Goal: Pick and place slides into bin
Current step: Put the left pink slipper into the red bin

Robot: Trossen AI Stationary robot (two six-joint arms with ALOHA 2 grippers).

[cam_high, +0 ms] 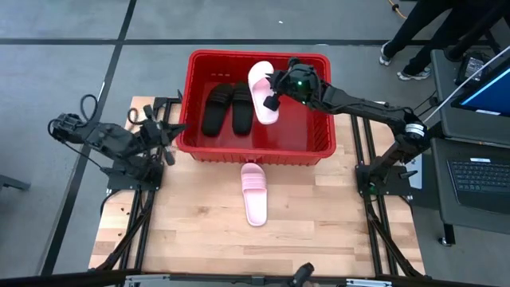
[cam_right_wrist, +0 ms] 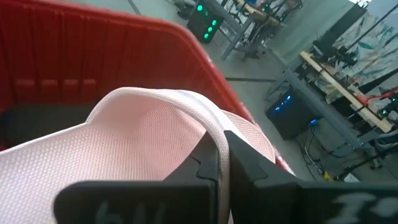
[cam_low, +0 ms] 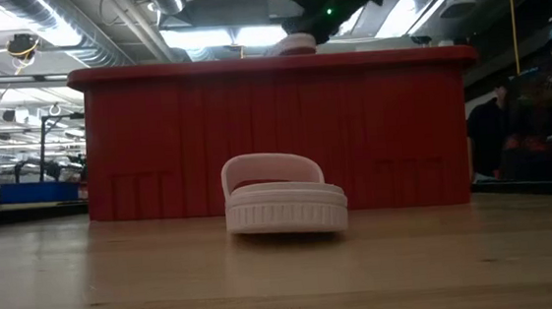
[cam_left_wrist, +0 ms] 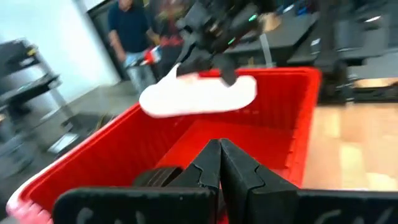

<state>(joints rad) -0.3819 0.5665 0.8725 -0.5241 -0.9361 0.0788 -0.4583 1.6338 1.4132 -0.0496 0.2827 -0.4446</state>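
The right gripper [cam_high: 271,89] is clamped on the strap of a pale pink slide [cam_high: 262,92] and holds it over the red bin [cam_high: 323,147], above the bin's far middle.

Hazards from this position:
- The grip is on the strap only. The sole hangs free and appears tilted, so the slide may swing or slip out before it is low enough.
- A release from this height may let the slide land on the two black slides [cam_high: 225,108], which lie side by side in the left half of the bin, rather than on the bare floor to their right.
- The held slide is close to the far rim. A drift farther back may drop it on or outside that rim.

The left gripper [cam_high: 170,133] waits just beside the bin's left wall, its fingers pressed together and holding nothing.

Condition of the task objects: the held slide is pale pink with a wide strap and a finely textured inner surface, seen in the right wrist view. The second pink slide [cam_high: 254,192] lies on the wooden table [cam_high: 191,231], just near of the bin's front wall, upright on its sole.
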